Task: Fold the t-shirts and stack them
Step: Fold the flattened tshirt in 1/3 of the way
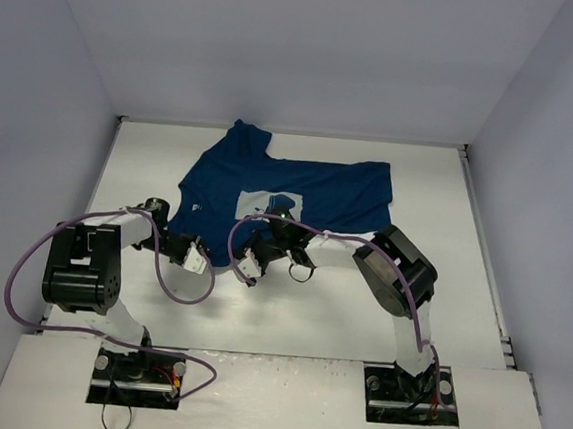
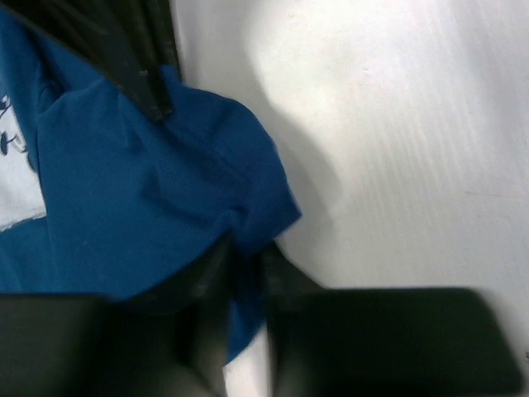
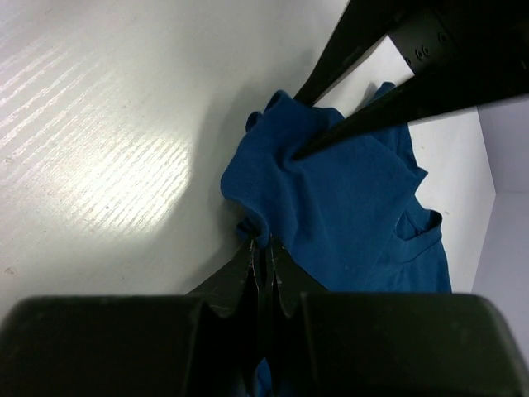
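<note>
The left tool (image 2: 245, 277) is closing on the near edge of the navy t-shirt (image 1: 309, 186), and the right tool (image 3: 263, 258) pinches a bunched fold of it. The shirt lies print-up on the worktop (image 1: 308, 307). Such thin grips could slip if the 2 arms pull unevenly. Both arms reach forward and low, with their wrists close together.

Navy t-shirt (image 1: 309, 188) print-up on white table (image 1: 358, 311); left gripper (image 1: 200, 257), right gripper (image 1: 250, 264) at near edge
</note>
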Controlling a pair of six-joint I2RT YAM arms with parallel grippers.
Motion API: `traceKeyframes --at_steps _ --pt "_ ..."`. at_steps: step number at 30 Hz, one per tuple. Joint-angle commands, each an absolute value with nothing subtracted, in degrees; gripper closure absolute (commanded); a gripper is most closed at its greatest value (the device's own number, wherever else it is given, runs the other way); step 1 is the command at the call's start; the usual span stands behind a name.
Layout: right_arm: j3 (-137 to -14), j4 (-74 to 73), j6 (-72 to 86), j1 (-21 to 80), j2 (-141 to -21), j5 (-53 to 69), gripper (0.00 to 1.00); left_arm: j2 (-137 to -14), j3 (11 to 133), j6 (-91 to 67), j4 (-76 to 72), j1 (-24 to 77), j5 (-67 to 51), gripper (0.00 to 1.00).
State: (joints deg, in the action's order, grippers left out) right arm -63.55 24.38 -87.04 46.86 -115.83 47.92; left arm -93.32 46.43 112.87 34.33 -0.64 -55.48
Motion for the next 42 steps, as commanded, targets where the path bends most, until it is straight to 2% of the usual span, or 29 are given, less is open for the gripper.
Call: traceKeyframes --at_steps 1,4,11,17,29,42 --pt "-64.6 25.7 -85.6 46.3 -111.7 50.0 1.00 -89.9 43.5 157.1 33.4 -0.8 -57.1 0.93" --pt "-64.5 25.8 -82.9 45.9 -110.2 50.0 1.00 -86.1 41.0 157.0 35.0 -2.2 -59.2 1.00" --pt "-68.3 25.8 -71.1 43.9 -108.5 50.7 1.00 -80.8 43.4 153.8 46.0 -5.9 -62.9 1.00" --pt "-74.5 26.0 -59.6 40.6 -112.0 51.2 1.00 -86.0 50.4 144.7 46.2 -7.8 -64.2 1.00" --pt "-93.6 27.4 -44.1 35.8 -124.8 50.3 1.00 -101.9 75.1 126.8 46.3 -9.0 -67.3 1.00" --pt "-101.1 30.5 -35.0 33.0 -132.5 47.8 1.00 -113.1 88.0 118.7 46.4 -8.7 -67.1 1.00"
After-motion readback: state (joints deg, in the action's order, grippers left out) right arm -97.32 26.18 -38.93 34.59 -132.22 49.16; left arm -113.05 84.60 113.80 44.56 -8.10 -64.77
